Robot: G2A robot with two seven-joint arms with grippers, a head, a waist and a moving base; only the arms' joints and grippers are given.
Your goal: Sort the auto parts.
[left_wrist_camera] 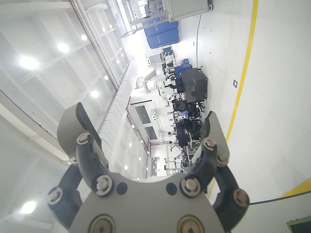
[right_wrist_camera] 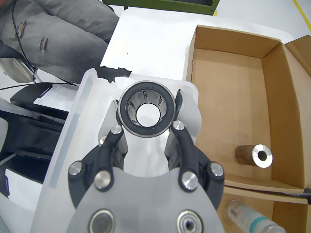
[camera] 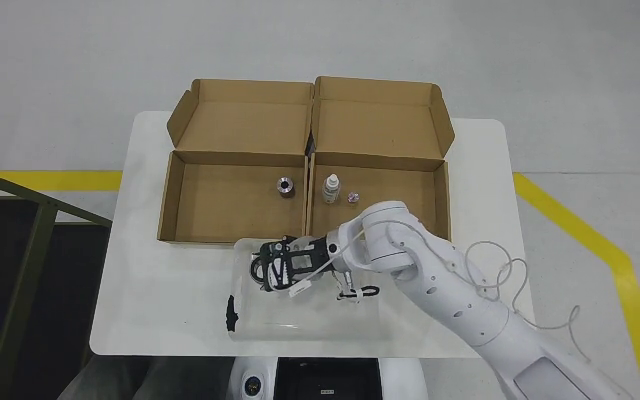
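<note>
My right gripper (right_wrist_camera: 147, 109) is shut on a steel cylindrical bearing (right_wrist_camera: 146, 131) with a black rim, held above the clear plastic tray (right_wrist_camera: 73, 112). In the top view the right gripper (camera: 266, 268) hangs over the tray's (camera: 240, 300) left part, just in front of the left cardboard box (camera: 215, 205). A metal cylinder (camera: 284, 184) (right_wrist_camera: 254, 157) lies in that box. The right box (camera: 400, 205) holds a small bottle (camera: 330, 188) (right_wrist_camera: 250, 217) and a tiny part (camera: 352, 197). My left gripper (left_wrist_camera: 145, 120) is open and holds nothing, pointing up into the room.
A black cable hangs over the tray under the right arm. Torn black tape (camera: 230, 315) (right_wrist_camera: 111, 72) sticks to the tray's rim. Both box lids stand open at the back. A green cart (right_wrist_camera: 158, 1) stands beyond the table.
</note>
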